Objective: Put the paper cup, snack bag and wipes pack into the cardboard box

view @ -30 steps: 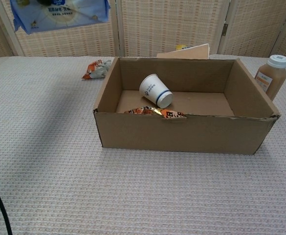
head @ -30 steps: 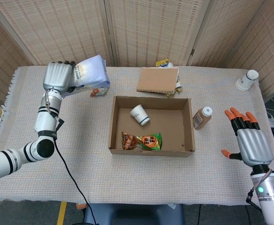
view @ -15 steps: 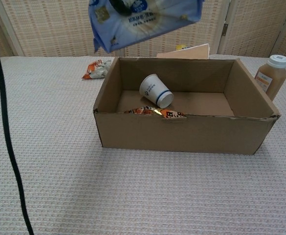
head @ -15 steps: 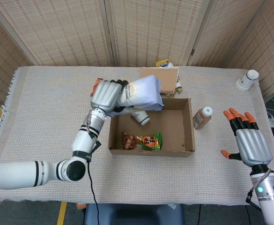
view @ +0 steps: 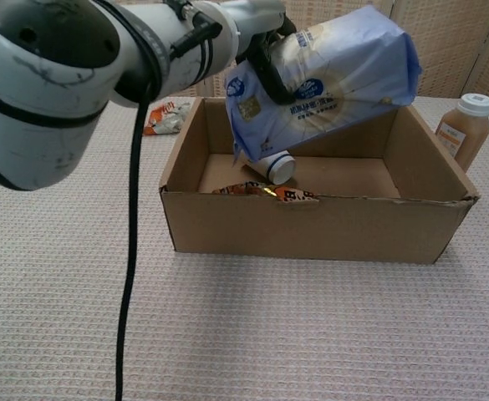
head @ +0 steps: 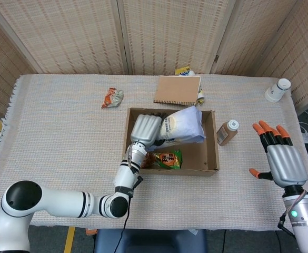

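My left hand (head: 145, 129) grips the pale blue wipes pack (head: 181, 126) and holds it over the middle of the cardboard box (head: 212, 150). In the chest view the wipes pack (view: 328, 79) hangs tilted above the box (view: 311, 225), with my left hand's fingers (view: 265, 50) curled around its left end. Under the pack, the white paper cup (view: 276, 167) lies on its side in the box. The orange and green snack bag (head: 164, 159) lies along the box's near wall. My right hand (head: 280, 158) hovers open to the right of the box, fingers spread.
A brown bottle (head: 227, 132) stands just right of the box. A spiral notebook (head: 177, 90) lies behind the box over a yellow packet. A crumpled orange wrapper (head: 111, 97) sits at the back left, a white-capped bottle at the far right.
My left hand has carried the wipes pack from the table's far left rightwards and down, to just above the box's inside. The right hand has stayed put.
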Action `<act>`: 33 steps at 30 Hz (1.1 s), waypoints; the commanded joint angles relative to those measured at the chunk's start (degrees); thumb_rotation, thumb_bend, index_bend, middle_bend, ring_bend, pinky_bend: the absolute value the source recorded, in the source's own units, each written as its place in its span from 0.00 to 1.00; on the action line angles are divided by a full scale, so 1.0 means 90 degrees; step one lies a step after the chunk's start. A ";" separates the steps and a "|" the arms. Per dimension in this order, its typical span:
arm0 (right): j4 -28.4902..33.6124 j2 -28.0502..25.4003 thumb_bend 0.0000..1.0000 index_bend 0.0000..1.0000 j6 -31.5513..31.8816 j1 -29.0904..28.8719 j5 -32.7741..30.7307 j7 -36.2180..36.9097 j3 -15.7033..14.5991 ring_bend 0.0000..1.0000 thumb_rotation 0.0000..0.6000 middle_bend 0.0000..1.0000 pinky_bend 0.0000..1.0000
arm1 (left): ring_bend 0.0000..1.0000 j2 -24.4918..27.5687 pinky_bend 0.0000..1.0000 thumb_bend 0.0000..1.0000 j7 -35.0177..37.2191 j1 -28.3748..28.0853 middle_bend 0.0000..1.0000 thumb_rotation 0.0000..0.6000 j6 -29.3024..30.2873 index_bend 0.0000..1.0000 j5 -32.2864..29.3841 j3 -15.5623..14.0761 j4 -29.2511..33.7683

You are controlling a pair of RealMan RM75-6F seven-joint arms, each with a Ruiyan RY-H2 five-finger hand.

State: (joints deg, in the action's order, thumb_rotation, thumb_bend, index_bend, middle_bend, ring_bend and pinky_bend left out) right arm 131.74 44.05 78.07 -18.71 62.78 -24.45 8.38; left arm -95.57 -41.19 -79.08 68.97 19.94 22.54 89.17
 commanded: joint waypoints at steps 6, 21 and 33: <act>-0.0008 0.0009 0.04 0.06 -0.0037 -0.0008 0.0008 -0.0010 -0.0007 0.00 1.00 0.00 0.00 | 0.00 0.0834 0.05 0.14 0.0083 0.0280 0.00 1.00 -0.1152 0.00 -0.0518 0.0050 0.0432; -0.0018 0.0051 0.04 0.06 -0.0041 -0.0017 -0.0038 -0.0065 -0.0012 0.00 1.00 0.00 0.00 | 0.00 0.2587 0.04 0.16 0.0317 0.0739 0.00 1.00 -0.0910 0.00 -0.0059 0.0387 0.1069; -0.0001 0.0128 0.04 0.06 -0.0089 -0.0056 -0.0052 -0.0173 -0.0043 0.00 1.00 0.00 0.00 | 0.00 0.4708 0.06 0.23 0.1915 0.3312 0.00 1.00 -0.0492 0.00 0.3078 -0.0907 0.1634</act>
State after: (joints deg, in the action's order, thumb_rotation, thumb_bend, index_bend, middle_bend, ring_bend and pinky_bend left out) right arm 131.73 45.18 77.30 -19.20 62.33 -25.98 8.01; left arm -58.34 -31.33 -58.68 62.36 35.34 20.46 101.35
